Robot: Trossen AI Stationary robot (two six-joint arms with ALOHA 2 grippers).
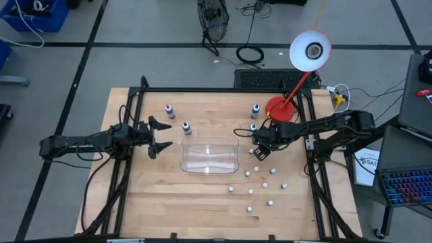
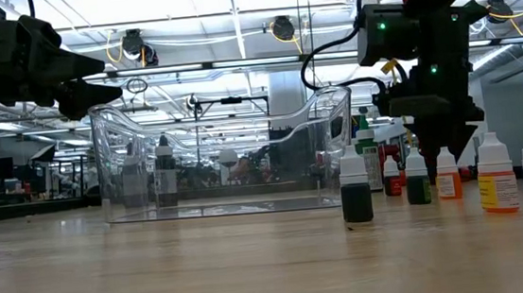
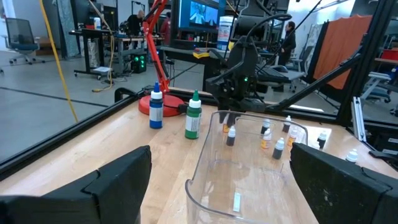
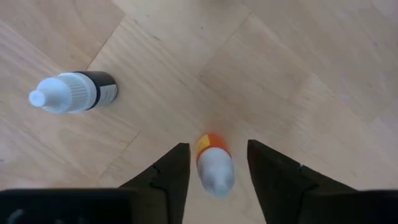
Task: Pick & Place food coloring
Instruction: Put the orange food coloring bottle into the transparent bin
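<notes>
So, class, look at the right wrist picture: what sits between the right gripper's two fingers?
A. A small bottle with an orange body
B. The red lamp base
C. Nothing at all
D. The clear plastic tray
A: the right gripper points down at the wooden table, and an orange-bodied bottle stands between its fingers.

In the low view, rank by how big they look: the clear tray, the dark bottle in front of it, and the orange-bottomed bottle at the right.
1. Clear tray, by far.
2. Orange-bottomed bottle and dark bottle: alike, distances differ, so unranked.
</notes>
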